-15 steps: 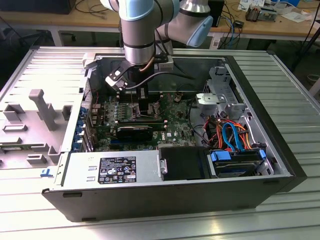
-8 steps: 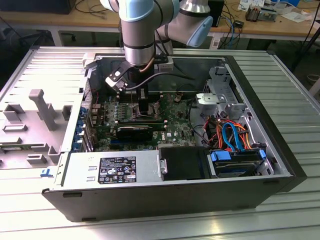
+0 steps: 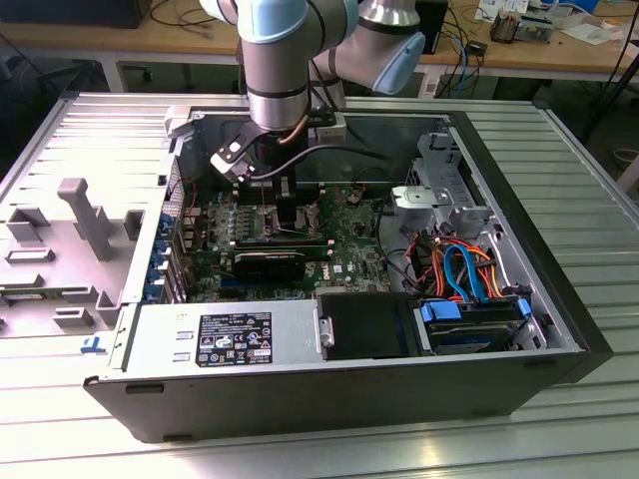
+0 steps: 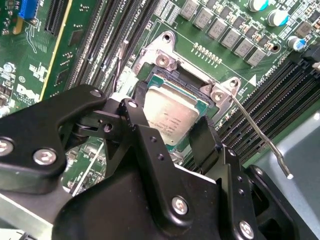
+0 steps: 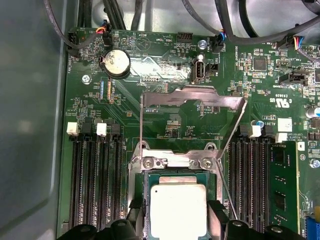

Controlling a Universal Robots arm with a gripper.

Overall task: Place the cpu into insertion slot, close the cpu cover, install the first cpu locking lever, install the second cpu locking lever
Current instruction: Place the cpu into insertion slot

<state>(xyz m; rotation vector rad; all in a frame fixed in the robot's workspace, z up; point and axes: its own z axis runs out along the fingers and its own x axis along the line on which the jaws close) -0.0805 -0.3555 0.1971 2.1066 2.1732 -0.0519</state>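
Exterior view first: the blue-and-grey robot arm (image 3: pixel 275 60) reaches down from twelve o'clock into the open black-and-silver computer case (image 3: pixel 300 399), which lies flat on the ribbed metal table (image 3: pixel 579 170). The black gripper (image 3: pixel 285 205) hangs low over the green motherboard (image 3: pixel 349 249), right about the middle of the case. At seven o'clock from it there's the grey boxy power supply (image 3: pixel 225 339), and at four o'clock a bundle of blue and orange cables (image 3: pixel 464 264).

On to the second wrist view, close in now. The cpu (image 4: pixel 172 117), a flat square chip with a dull silver top, is held just above the insertion slot (image 4: pixel 161 82), the square dark socket with its metal rim. The black fingers (image 4: pixel 145 145) are one on each side of the chip, clamped on it. A thin silver locking lever (image 4: pixel 260 135) juts up and away from a corner of the socket, unlatched.

First wrist view: the cpu (image 5: pixel 178 210) is again held over the socket, between the two fingers (image 5: pixel 136 226), with a thin strip of socket edge showing beside it. The cpu cover (image 5: pixel 192 97), a thin silver frame with a big square window, is swung up open on its hinge at the socket's far edge. Long black memory slots (image 5: pixel 95 185) flank the socket on both sides.
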